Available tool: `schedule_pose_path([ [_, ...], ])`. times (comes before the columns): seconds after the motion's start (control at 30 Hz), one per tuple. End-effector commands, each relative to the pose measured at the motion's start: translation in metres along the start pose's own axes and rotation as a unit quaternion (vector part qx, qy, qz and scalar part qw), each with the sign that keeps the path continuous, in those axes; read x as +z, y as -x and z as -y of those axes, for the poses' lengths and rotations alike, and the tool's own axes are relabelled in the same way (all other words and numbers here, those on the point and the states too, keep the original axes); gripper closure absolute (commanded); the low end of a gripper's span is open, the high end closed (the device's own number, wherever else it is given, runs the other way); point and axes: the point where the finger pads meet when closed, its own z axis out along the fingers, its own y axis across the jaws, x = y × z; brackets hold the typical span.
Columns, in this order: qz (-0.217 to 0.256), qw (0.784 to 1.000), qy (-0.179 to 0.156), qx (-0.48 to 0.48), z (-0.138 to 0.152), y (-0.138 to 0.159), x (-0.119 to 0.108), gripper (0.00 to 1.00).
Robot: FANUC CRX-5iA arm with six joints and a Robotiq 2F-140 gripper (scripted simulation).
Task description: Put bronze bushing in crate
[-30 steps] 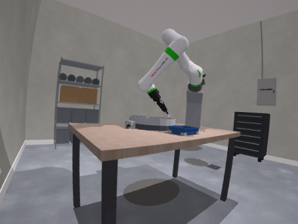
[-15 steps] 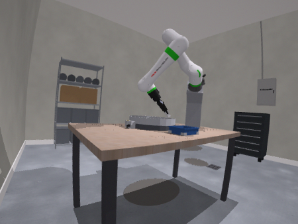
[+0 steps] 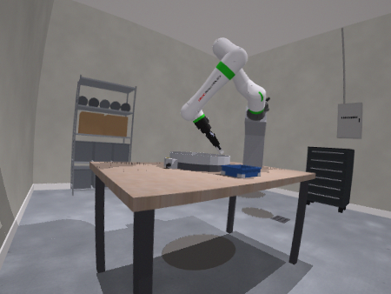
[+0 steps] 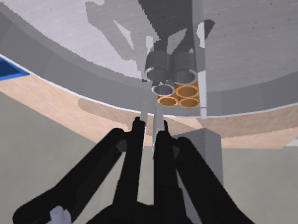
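Note:
The grey turning table stands at the back of the wooden table, and the blue crate sits just right of it. My gripper hangs over the turning table's far right part, a little above it. In the wrist view the fingers are slightly open with nothing between them. Ahead of them on the turning table stands a tight cluster: three bronze bushings, a grey ring-shaped bushing and two taller grey bushings. A corner of the crate shows at the left edge.
The robot's grey pedestal stands behind the crate. A small grey unit sits left of the turning table. A shelf rack stands at the back left wall, and a black cabinet at the right.

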Motion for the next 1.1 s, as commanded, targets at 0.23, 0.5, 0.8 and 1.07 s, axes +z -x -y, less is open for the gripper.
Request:
schedule_pose_path([
  [0.23,0.0,1.0,0.0,0.0,-0.0001,0.0,-0.0002,0.94],
  [0.5,0.0,1.0,0.0,0.0,-0.0001,0.0,-0.0002,0.94],
  [0.8,0.0,1.0,0.0,0.0,-0.0001,-0.001,0.001,0.94],
  [1.07,0.0,1.0,0.0,0.0,0.0,-0.0071,0.0083,0.94],
])
